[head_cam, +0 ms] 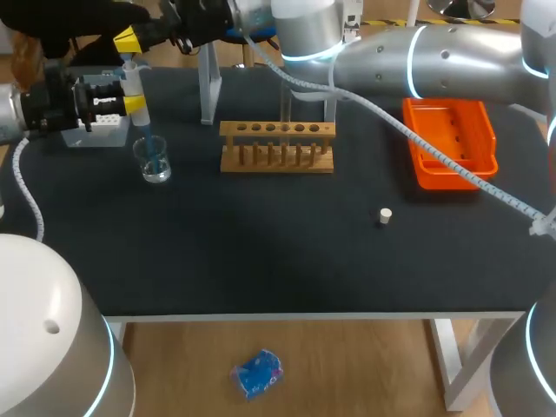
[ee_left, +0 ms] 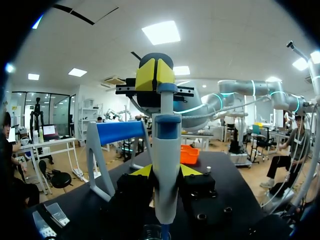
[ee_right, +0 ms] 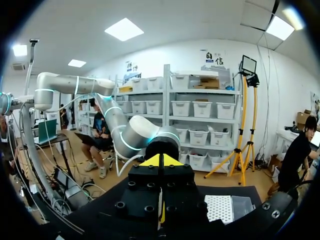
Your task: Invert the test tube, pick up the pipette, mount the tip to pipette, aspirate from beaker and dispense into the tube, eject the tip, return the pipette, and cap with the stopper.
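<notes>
My left gripper (head_cam: 133,104) is shut on the white and blue pipette (head_cam: 133,80), holding it upright at the table's far left. Its blue tip (head_cam: 148,143) dips into the small glass beaker (head_cam: 154,162). In the left wrist view the pipette (ee_left: 166,150) stands between my yellow fingertips (ee_left: 144,171), with the beaker (ee_left: 154,232) right below. My right arm reaches across from the right, and its shut gripper (head_cam: 129,39) (ee_left: 155,74) rests on the pipette's top button. The right gripper (ee_right: 161,161) shows its tips pressed together. A white stopper (head_cam: 385,215) lies on the mat. I cannot make out the test tube.
A wooden tube rack (head_cam: 276,146) stands mid-table, with a grey pipette stand (head_cam: 208,87) behind it, blue-topped (ee_left: 120,132) in the left wrist view. An orange tip tray (head_cam: 449,139) sits at the back right. My right arm's cable hangs over the rack and tray.
</notes>
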Available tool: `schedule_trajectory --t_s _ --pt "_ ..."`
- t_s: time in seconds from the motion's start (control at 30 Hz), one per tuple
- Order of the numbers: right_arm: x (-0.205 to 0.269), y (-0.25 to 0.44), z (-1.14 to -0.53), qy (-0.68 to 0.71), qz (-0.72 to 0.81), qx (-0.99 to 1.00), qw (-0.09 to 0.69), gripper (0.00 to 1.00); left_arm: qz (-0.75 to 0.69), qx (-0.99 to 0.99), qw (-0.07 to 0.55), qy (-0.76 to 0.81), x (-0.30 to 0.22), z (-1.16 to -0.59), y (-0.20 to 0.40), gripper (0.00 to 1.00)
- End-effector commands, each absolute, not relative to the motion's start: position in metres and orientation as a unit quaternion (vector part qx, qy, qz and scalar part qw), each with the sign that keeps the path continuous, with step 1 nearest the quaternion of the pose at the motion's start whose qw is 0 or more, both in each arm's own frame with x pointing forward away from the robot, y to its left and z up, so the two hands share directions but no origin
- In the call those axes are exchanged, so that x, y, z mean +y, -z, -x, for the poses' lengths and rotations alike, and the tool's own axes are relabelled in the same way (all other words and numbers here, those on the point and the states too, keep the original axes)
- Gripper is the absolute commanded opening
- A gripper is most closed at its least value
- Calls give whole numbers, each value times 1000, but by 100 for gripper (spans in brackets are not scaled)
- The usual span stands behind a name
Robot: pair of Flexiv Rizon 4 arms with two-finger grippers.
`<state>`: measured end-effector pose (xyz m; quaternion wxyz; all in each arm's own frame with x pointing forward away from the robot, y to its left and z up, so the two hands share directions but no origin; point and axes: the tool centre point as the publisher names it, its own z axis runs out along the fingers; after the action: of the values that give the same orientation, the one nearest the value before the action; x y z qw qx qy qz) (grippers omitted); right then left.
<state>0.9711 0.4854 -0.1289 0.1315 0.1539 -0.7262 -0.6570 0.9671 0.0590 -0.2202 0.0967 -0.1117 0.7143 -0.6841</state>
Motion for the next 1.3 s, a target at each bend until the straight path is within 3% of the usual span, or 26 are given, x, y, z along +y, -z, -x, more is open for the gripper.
schedule_trajectory --t_s 0.03,1.3 --pt "484 132 -970 656 -153 -728 132 0 112 714 98 684 59 -968 218 0" --pt "484 151 -965 653 -133 -730 149 0 112 714 98 684 59 -968 218 0"
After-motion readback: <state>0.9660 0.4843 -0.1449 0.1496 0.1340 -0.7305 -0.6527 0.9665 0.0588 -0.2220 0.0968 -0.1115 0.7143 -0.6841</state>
